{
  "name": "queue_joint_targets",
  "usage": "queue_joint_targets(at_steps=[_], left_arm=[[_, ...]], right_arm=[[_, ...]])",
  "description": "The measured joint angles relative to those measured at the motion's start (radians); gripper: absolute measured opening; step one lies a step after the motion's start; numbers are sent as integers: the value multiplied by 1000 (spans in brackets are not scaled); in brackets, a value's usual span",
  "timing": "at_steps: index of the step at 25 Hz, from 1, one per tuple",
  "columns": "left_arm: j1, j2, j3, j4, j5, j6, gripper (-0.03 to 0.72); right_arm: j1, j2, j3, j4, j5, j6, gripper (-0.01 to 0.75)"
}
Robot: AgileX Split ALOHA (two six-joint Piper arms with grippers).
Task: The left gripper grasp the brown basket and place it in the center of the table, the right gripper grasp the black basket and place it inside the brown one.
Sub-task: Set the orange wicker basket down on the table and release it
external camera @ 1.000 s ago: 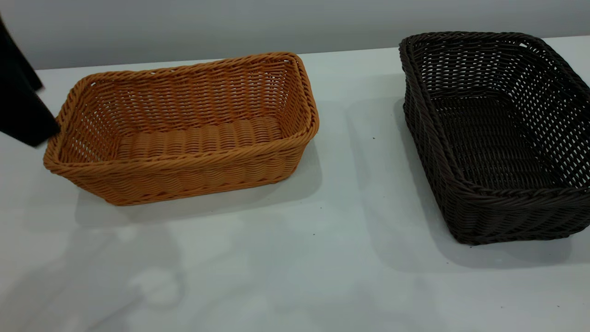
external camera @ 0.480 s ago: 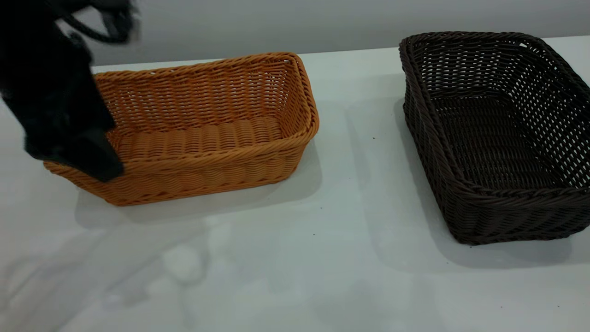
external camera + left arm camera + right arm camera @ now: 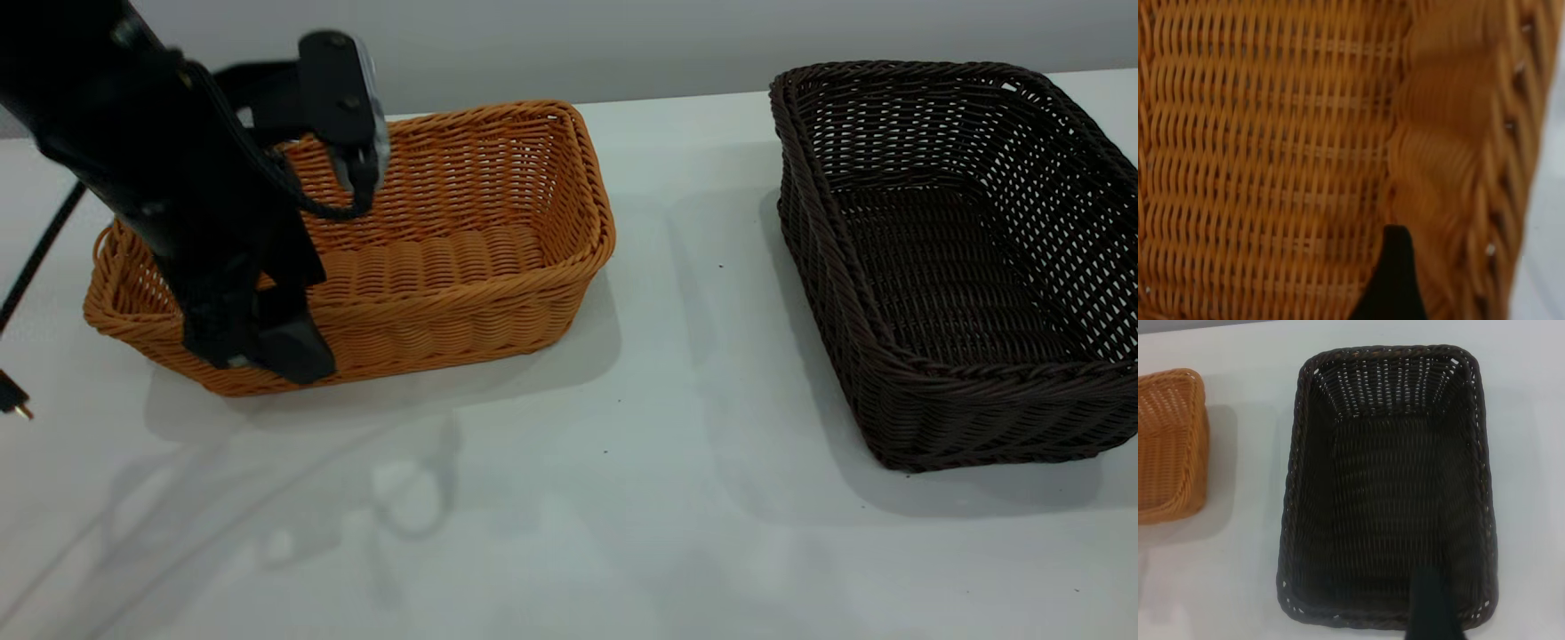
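Brown basket [image 3: 427, 258], at nine o'clock, is straddled at its near rim by the left gripper [image 3: 267, 342], still open; clamping is needed next.

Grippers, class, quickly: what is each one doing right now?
Left gripper: at the brown basket, near wall; open, not clamped.
Right gripper: above the black basket; open or closed cannot be told.

— Soft, even light from overhead; both baskets throw pale, diffuse shadows on the table [image 3: 622, 498].

— Faint reflections there too. The left wrist view blurs along the brown basket [image 3: 1271, 153] rim; elsewhere it's sharp.
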State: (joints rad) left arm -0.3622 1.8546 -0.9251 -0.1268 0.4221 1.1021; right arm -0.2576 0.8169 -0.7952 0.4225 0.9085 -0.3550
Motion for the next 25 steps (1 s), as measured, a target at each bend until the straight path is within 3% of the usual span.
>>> queue_joint_targets(at_steps=[7,10,14,19,25], left_arm=[[0,102,0,15,-80,-1,470],[0,109,0,12,-89,-2,356],[0,108,0,18,-93,7,110],[-8,108,0,11,-92,39,99],[-96,105,0,3,-75,146,99]], right_arm=[[0,0,0,13,3,0,411],[0,0,0,14,5,0,411],[0,0,0,16,6,0,411],[0,0,0,16,4,0,411],[0,0,0,16,3,0,411]])
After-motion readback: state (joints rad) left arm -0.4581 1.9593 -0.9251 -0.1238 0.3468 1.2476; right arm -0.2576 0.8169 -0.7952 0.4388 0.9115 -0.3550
